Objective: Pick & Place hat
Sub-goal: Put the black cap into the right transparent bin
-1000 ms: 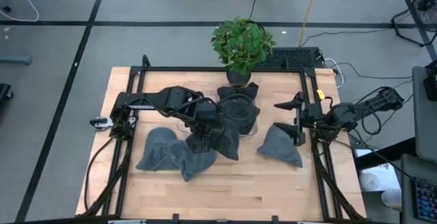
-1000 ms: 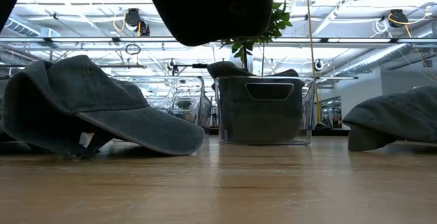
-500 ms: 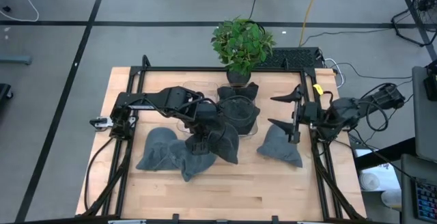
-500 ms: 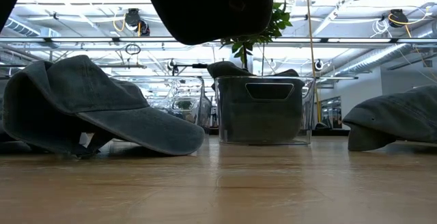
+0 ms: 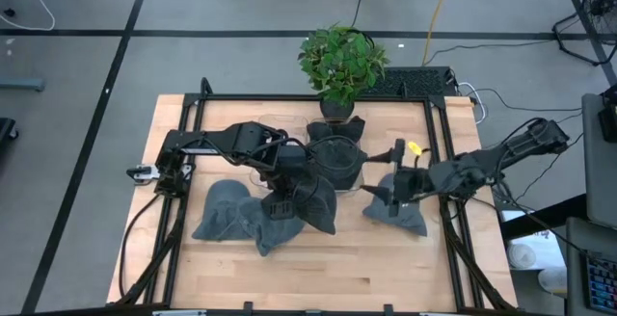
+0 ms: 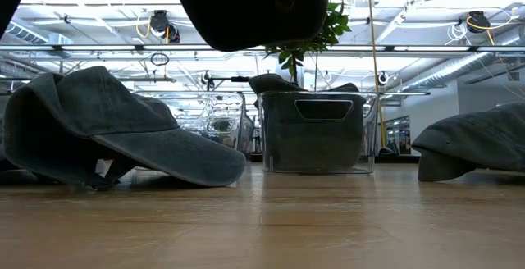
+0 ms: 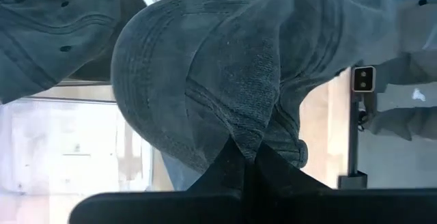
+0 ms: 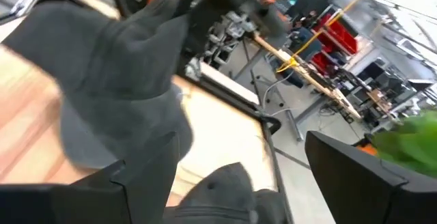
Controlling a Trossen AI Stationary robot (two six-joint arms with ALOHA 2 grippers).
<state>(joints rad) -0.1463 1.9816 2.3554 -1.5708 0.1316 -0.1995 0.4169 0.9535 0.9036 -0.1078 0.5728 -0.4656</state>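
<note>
My left gripper (image 7: 246, 149) is shut on a dark grey cap (image 5: 310, 203), held up over the middle of the table; the low view shows the held cap (image 6: 246, 11) well above the wood. A second cap (image 5: 224, 212) rests on its brim and crown at the left. A third cap (image 5: 397, 210) lies at the right. My right gripper (image 5: 386, 171) is open and hovers over that third cap without touching it. A clear bin (image 6: 316, 138) with dark caps inside stands behind the held cap. My left gripper pinches a raised fold of the cap's crown fabric (image 7: 254, 132) between its two fingertips, coming from above and pointing down. The cap hangs below the fingers, lifted clear of the table.
A potted plant (image 5: 339, 61) stands at the far edge behind the bin. A black frame rail (image 5: 439, 138) borders the work area. Bare wood (image 5: 357, 268) lies along the near edge.
My right gripper has swung from the table's right edge toward the left and now hangs over the right-hand cap, turning as it went. Its fingers have stayed open.
</note>
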